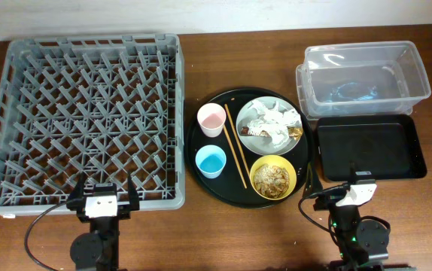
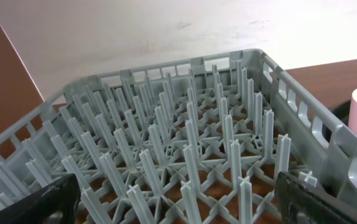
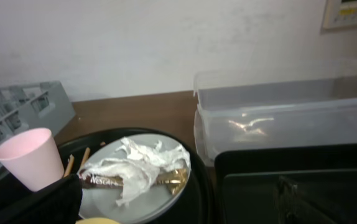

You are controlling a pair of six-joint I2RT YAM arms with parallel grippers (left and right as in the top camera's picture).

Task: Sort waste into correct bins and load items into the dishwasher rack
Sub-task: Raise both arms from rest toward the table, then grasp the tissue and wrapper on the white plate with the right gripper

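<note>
The grey dishwasher rack (image 1: 80, 113) fills the left side and shows in the left wrist view (image 2: 166, 143). On a round black tray (image 1: 302, 162) stand a pink cup (image 1: 211, 119), a blue cup (image 1: 210, 160), wooden chopsticks (image 1: 236, 147), a yellow bowl (image 1: 272, 178) of brownish scraps, and a pale plate (image 1: 255, 135) with crumpled napkins (image 1: 272, 120). The clear tub (image 1: 363, 75) and the black rectangular tray (image 1: 370, 147) are at the right. My left gripper (image 1: 104, 188) is open at the rack's near edge. My right gripper (image 1: 329, 179) is open between the bowl and the black tray.
In the right wrist view a brown and gold wrapper (image 3: 172, 179) lies on the plate (image 3: 104, 199) under the napkins (image 3: 135, 165), with the pink cup (image 3: 32, 158) to the left and the tub (image 3: 290, 118) behind the black tray (image 3: 290, 180). A wall bounds the table's far edge.
</note>
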